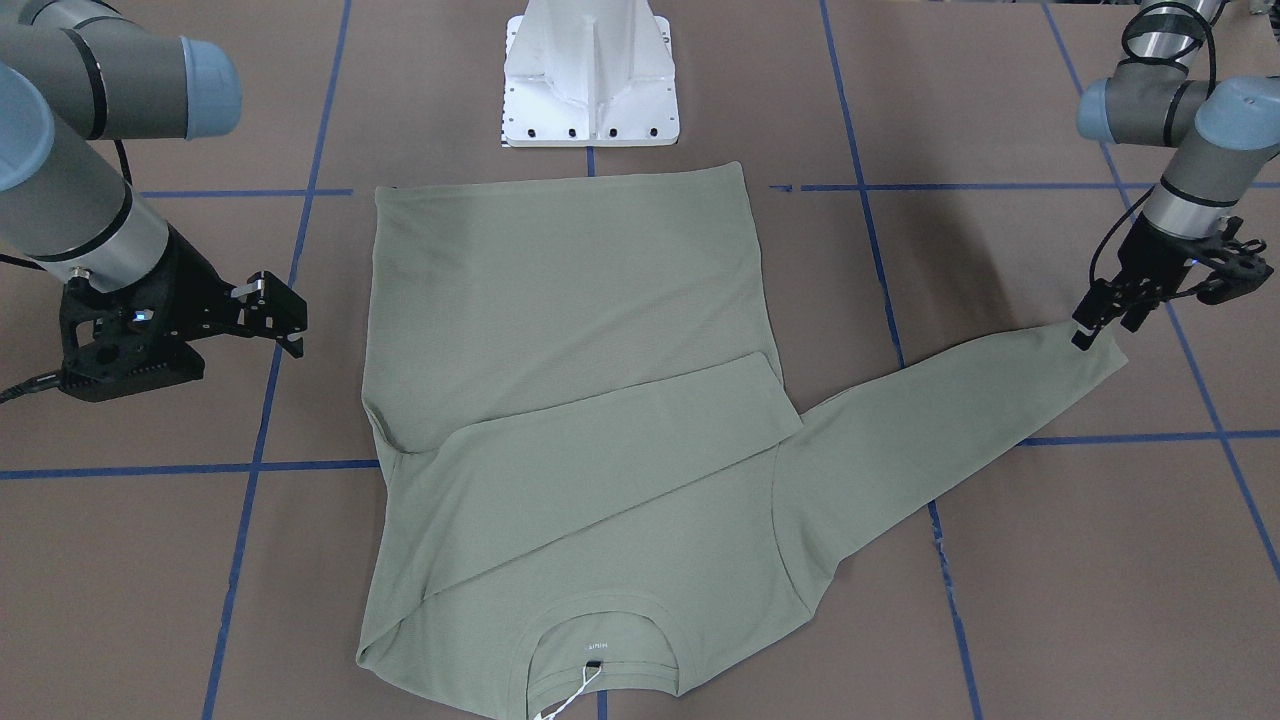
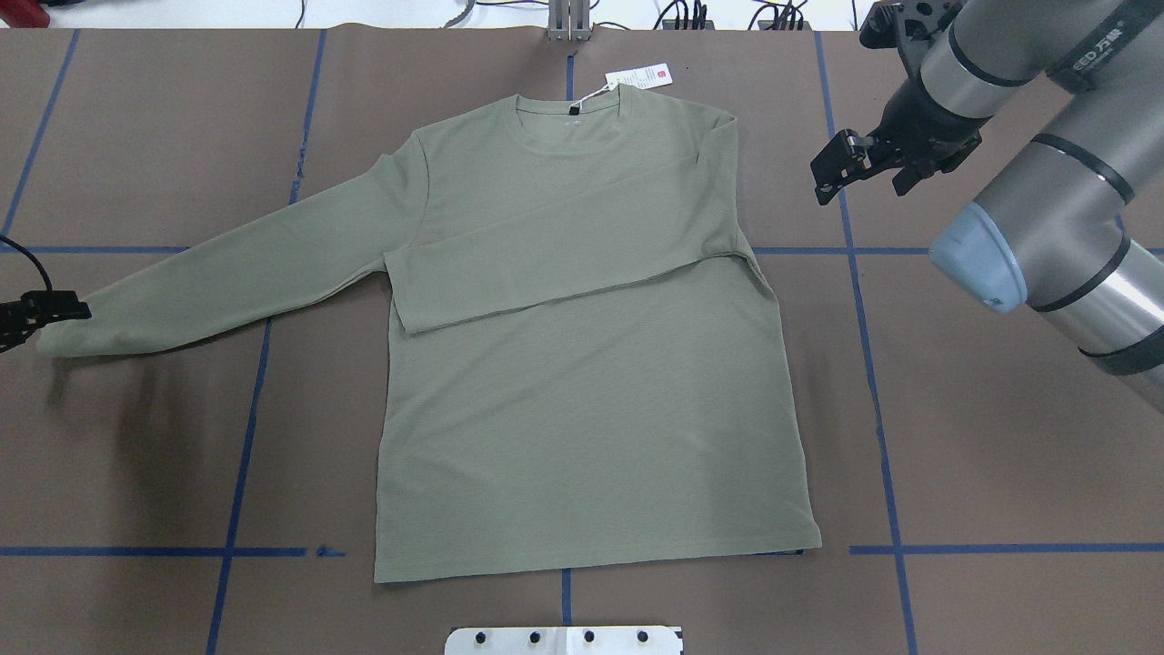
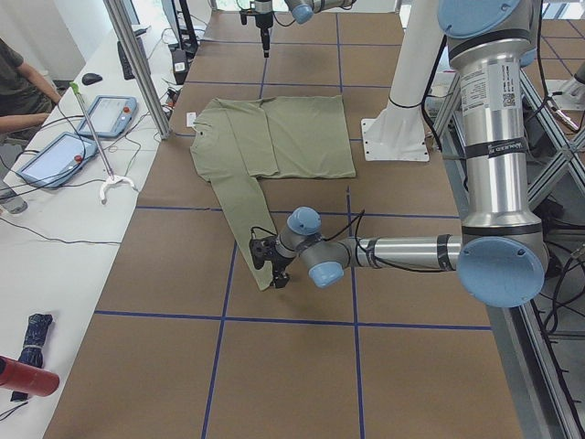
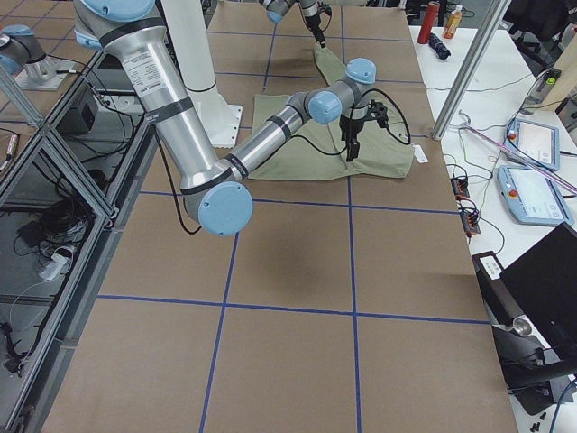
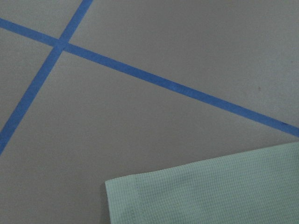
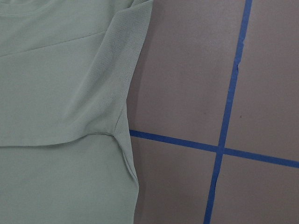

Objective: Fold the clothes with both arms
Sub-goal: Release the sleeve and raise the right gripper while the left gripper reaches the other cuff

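Front-facing view: bench point(image 1: 1000, 600) is seen steeply from above, from across it, with the pedestal point(image 1: 590, 70) at the far top edge. Overhead view: the same bench is seen from behind the robot, pedestal at the near bottom edge. The whole shirt point(image 2: 582, 364) is shared by both, turned end for end. Side views are taken from high up at the bench's left and right ends, set well back. Wrist views are held close: the left over the sleeve cuff point(image 5: 121, 196) and blue tape point(image 5: 140, 74), the right over the shirt's side edge and a tape cross.
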